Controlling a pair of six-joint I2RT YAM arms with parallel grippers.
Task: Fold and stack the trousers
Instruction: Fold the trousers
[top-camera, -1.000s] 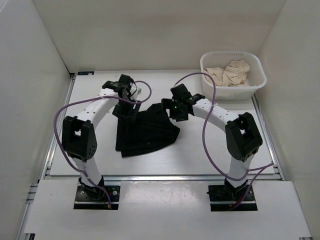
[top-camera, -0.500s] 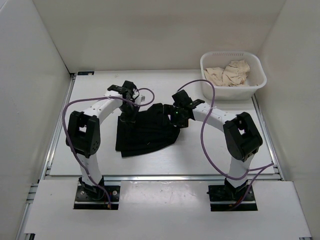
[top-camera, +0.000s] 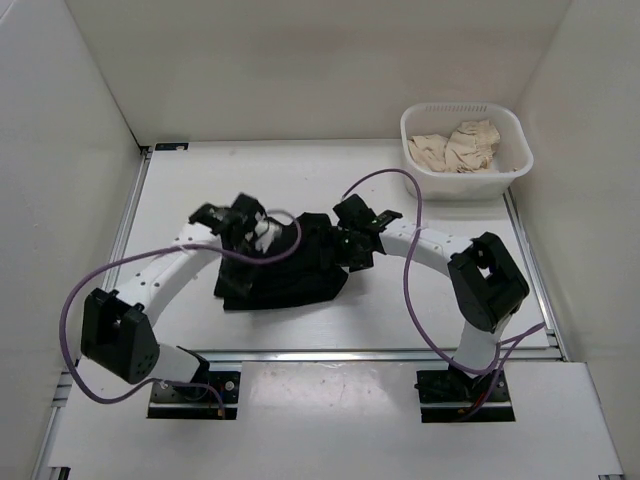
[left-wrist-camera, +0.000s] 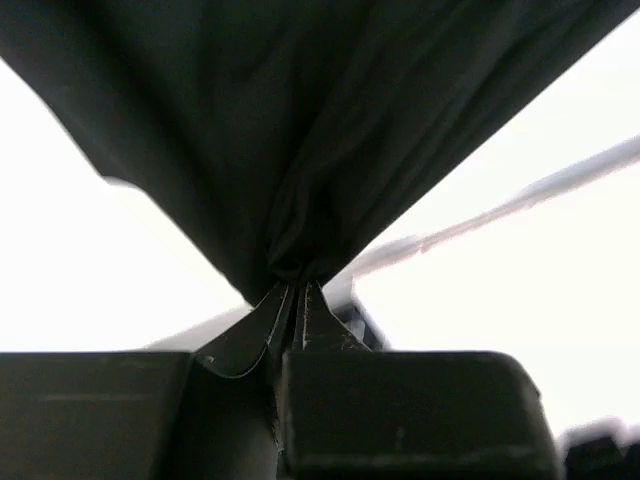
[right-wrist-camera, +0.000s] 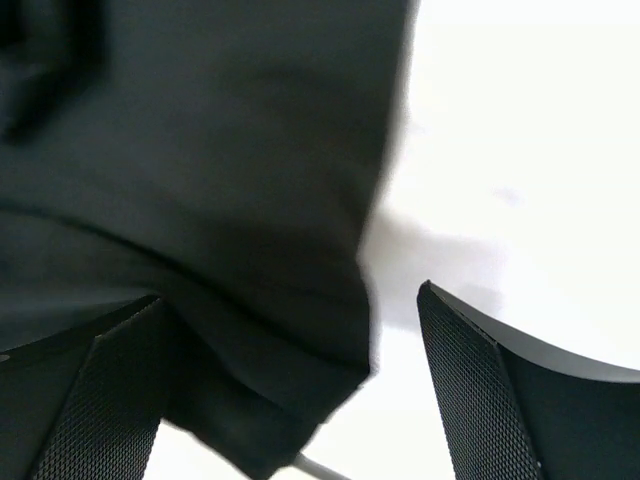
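The black trousers (top-camera: 295, 270) lie bunched in a folded heap at the middle of the table. My left gripper (top-camera: 248, 238) is at the heap's left lower part. In the left wrist view it (left-wrist-camera: 297, 287) is shut on a pinched fold of the trousers (left-wrist-camera: 300, 120), and the cloth fans out taut from the fingertips. My right gripper (top-camera: 350, 252) hangs at the heap's right edge. In the right wrist view it (right-wrist-camera: 290, 295) stands open, with the trousers' edge (right-wrist-camera: 200, 160) lying between its fingers and nothing gripped.
A white basket (top-camera: 462, 184) holding crumpled beige cloth (top-camera: 458, 145) stands at the back right corner. White walls close in the table on three sides. Purple cables loop from both arms over the table.
My left gripper has shut on the trousers and pulled toward the near left, dragging the heap that way. My right gripper has moved slightly toward the near side along the heap's right edge, still open.
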